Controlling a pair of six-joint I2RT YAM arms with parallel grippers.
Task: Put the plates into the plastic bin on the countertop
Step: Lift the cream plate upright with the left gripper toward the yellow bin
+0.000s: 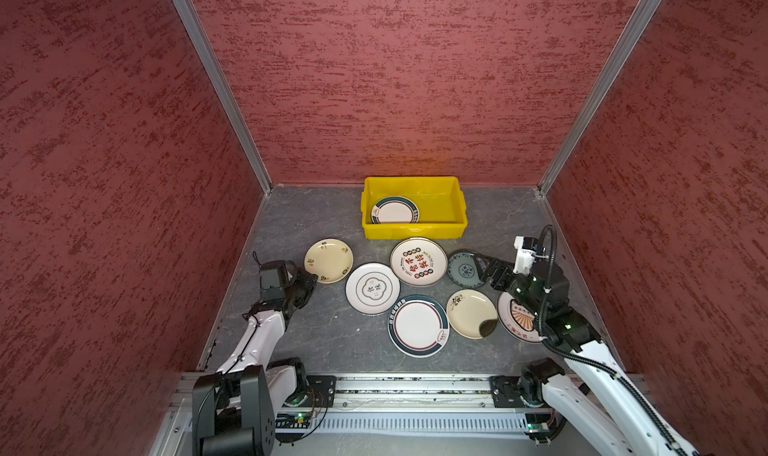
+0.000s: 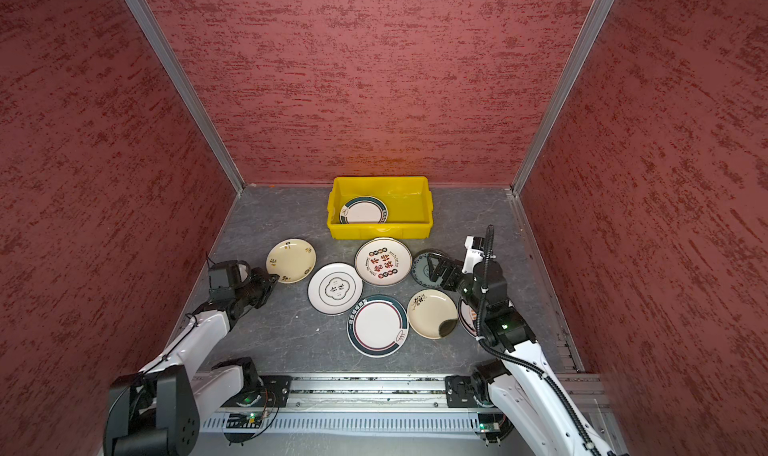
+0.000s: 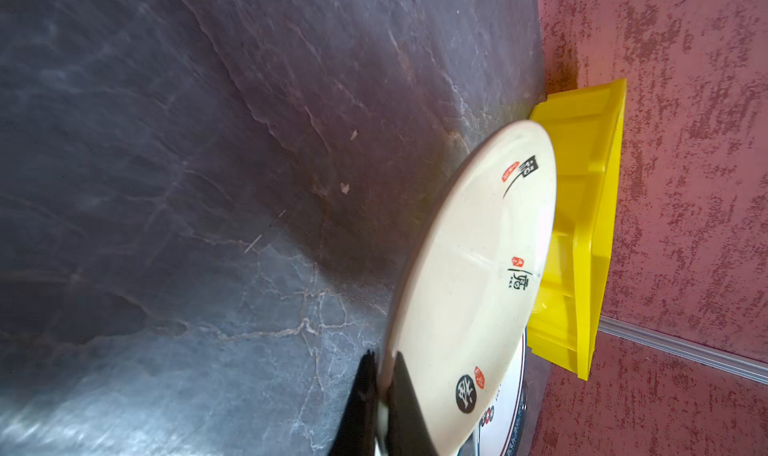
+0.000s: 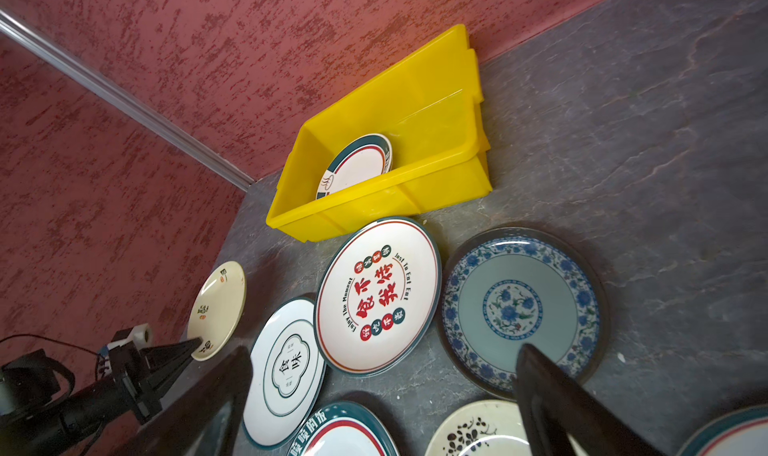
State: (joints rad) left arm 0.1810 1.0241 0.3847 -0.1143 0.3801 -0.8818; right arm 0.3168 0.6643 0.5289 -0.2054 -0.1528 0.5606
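My left jaws are pinched shut on the rim of the cream plate [image 1: 328, 260], left of the other plates [image 1: 372, 288] on the surface [image 1: 332, 341]. Meanwhile my right jaws gape wide over the blue-grey plate [image 1: 462, 270], holding nothing. I see one teal-rimmed plate [image 1: 395, 211] in the yellow bin [image 1: 415, 230] by the back wall [image 1: 395, 79].

Red textured walls [image 1: 415, 79] on three sides; aluminium corner posts [image 1: 219, 83]; slotted cable duct [image 1: 415, 424] at front.
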